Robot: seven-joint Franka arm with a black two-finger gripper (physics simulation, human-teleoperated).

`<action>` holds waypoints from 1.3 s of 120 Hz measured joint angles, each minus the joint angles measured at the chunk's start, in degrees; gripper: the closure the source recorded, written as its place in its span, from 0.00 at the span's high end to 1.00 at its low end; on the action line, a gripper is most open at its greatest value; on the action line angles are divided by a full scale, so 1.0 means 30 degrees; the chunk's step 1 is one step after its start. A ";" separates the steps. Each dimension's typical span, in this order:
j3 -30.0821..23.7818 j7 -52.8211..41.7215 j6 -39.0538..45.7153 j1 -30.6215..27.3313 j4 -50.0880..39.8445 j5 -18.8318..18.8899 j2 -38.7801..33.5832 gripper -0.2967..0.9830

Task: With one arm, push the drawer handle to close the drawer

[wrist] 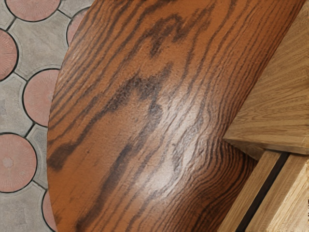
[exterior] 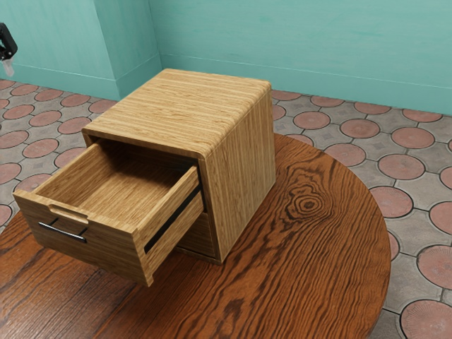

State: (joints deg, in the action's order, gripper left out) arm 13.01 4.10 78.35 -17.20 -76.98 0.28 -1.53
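The handle [exterior: 62, 232] lies lower than the gripper [exterior: 8, 66], towards the exterior view's right, on the pulled-out drawer [exterior: 106, 247]; whether the gripper is wide or narrow, one cannot tell

Ext. view: bright, soft, fairly even light, prob. from above, as cabinet [exterior: 176, 106] top is lighter than its front. Wall [exterior: 296, 42] evenly lit, w/ mild tone change at the corner. Drawer [exterior: 99, 244] inside goes dark toward the back, in shadow under the cabinet top; slot along its side nr. black. Handle [exterior: 63, 232] has a thin glint. Counter [exterior: 318, 268] deeper & duller there. Wrist view: counter warm orange w/ a broad whitish glare patch, soft-edged; drawer wood v. bright beside the dark slot.
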 joint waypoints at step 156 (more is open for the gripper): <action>-0.4835 0.0906 0.6573 0.5266 -2.7238 -0.0571 -2.0599 0.35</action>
State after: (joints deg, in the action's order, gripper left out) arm -1.49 6.82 98.07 -1.40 -158.70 -1.43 -63.33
